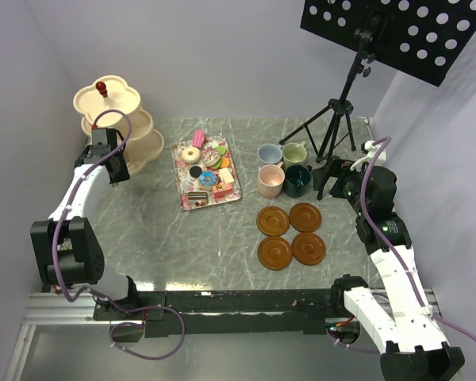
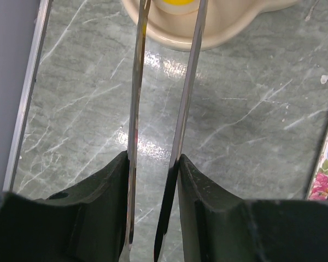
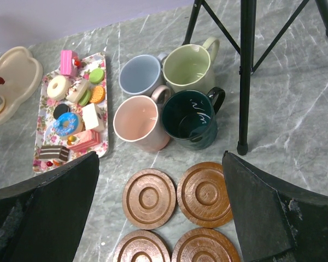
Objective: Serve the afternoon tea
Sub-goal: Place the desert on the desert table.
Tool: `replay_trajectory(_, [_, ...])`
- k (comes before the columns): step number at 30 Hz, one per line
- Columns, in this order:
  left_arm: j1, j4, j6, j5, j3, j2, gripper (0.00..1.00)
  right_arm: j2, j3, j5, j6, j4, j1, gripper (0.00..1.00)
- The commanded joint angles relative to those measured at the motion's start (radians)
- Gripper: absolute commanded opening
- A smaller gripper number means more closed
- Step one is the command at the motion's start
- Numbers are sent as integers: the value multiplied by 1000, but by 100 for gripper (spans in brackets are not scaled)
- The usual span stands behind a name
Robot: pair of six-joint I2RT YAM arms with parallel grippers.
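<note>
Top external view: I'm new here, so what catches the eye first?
The floral tray of colourful toy cakes sits mid-table, with four mugs clustered to its right and four brown saucers nearer the arms. At far left, the left gripper holds metal tongs toward the cream three-tier stand.

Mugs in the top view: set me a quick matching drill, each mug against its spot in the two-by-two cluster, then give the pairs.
Near means toward the arm bases; sides are the robot's own.

Things:
1. light blue mug
2. light green mug
3. pink mug
4. dark green mug

Spots:
A. near row, right
B. far row, left
C. far row, right
D. near row, left

Pairs: 1-B, 2-C, 3-D, 4-A.
</note>
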Motion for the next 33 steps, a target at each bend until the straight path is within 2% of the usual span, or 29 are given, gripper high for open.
replay_trajectory(1, [5, 65, 20, 2, 34, 11, 37, -14, 22, 4, -2, 15, -1, 100])
replay_trajectory(16, [6, 58, 5, -4, 22, 2, 53, 6, 30, 12, -2, 14, 1, 100])
replay_trajectory(23, [6, 57, -1, -18, 8, -42, 51, 13, 32, 9, -2, 15, -1, 100])
replay_trajectory(33, [5, 43, -3, -22, -79, -188, 49, 27, 30, -8, 6, 26, -1, 100])
